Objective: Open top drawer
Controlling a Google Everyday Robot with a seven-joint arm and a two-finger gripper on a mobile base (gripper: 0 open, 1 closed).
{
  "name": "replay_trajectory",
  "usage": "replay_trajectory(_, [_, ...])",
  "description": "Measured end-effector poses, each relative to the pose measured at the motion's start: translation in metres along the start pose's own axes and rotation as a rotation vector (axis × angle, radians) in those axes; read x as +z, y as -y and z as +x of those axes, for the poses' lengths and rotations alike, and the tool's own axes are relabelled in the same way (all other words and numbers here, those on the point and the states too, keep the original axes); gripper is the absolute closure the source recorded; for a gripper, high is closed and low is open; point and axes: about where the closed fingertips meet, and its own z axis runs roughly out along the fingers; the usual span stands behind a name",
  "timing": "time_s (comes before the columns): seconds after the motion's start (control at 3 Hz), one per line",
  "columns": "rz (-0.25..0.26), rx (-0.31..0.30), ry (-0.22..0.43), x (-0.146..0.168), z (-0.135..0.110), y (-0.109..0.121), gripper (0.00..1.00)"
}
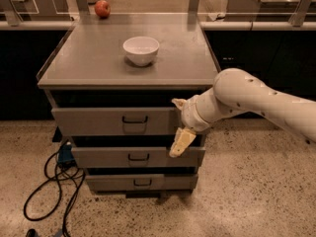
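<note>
at the right end of the top drawer, the gripper hangs in front of the cabinet, well to the side of the small black handle in the middle of the drawer front. its jaws stand wide apart, one pale finger up by the drawer's top edge and the other angled down over the front of the middle drawer. they're clamped on nothing that i can see. the white arm reaches in from the right.

as for the job, i'd say it's barely begun. the top drawer sits just under the cabinet top, its front roughly in line with the bottom drawer and the middle one, so it looks shut or close to it. i can't tell from here whether it's been eased out at all. the handle is untouched.

what's left, to my eye, is nearly everything: move the gripper left to the handle, close around it or hook it, then pull the drawer straight out.

up top, a white bowl sits near the middle and an apple lies on the ledge behind. black cables trail on the floor at the left.
</note>
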Motion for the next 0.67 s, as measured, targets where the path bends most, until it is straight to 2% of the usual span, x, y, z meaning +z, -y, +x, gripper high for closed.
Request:
replay_trajectory(0.33, [0.073,-0.019,-0.078,-0.012,-0.002,-0.001,0.00])
replay_trajectory(0.67, [0.045,0.004,-0.091,0.003,0.003,-0.001,0.00])
